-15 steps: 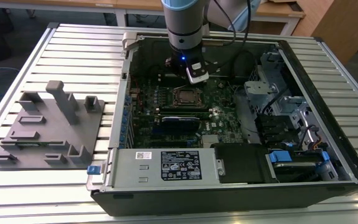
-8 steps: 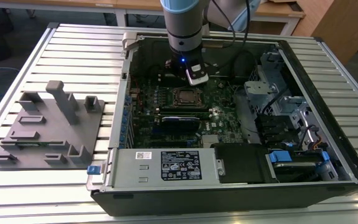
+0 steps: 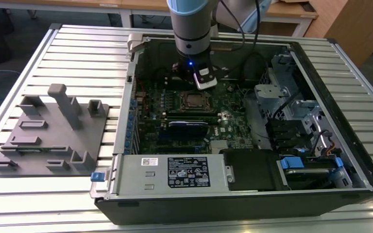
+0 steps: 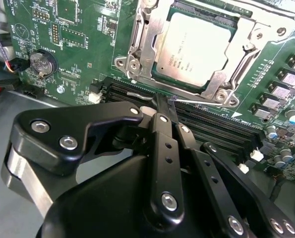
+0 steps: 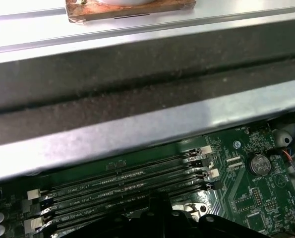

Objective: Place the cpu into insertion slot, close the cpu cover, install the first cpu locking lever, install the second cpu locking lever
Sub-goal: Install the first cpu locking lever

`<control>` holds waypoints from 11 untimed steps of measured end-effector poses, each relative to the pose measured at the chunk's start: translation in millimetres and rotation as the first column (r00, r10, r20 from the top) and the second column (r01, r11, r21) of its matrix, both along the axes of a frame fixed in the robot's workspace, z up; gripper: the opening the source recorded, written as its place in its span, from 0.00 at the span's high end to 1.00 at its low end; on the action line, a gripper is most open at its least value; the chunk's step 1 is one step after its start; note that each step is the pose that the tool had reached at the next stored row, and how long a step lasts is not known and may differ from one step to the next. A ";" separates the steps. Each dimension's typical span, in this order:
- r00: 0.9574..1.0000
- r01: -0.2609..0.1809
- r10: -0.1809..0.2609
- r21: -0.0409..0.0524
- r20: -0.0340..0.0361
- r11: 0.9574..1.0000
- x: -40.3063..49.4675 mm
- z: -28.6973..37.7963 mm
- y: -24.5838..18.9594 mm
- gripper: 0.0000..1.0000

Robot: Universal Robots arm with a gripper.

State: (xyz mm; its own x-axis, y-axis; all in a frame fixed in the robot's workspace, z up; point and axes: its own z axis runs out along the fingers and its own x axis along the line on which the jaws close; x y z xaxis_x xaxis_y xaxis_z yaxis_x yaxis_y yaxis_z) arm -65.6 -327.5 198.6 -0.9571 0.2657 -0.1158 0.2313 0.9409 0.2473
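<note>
In the second wrist view the cpu [image 4: 194,42], dull silver and square, lies in the insertion slot [image 4: 220,93]. The shiny cpu cover [image 4: 148,34] is down around it as a frame. A thin wire locking lever [image 4: 199,103] runs along the socket's near edge. My gripper [image 4: 163,103] has its black fingers [image 4: 159,129] drawn together, and their tip rests at that lever. In the exterior view the gripper [image 3: 203,83] hangs inside the computer case, just behind the socket [image 3: 193,100]. The first wrist view has a dark finger tip [image 5: 159,201] over the memory slots.
Long black memory slots [image 4: 221,130] [image 5: 127,178] lie right beside the socket. A coin battery [image 4: 42,63] sits on the green board. The case wall [image 5: 137,84] stands close. A power supply [image 3: 173,172], a drive cage [image 3: 290,116] and a grey fixture [image 3: 50,131] are nearby.
</note>
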 end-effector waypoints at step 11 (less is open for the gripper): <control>1.000 0.000 0.000 0.000 0.000 1.000 4.7 -1.4 0.0 0.90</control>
State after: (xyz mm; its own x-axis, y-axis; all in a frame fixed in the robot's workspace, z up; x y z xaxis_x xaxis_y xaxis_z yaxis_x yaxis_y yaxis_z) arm -60.9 -327.5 197.1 -0.9571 0.2657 -0.1159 0.2313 0.9410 0.2470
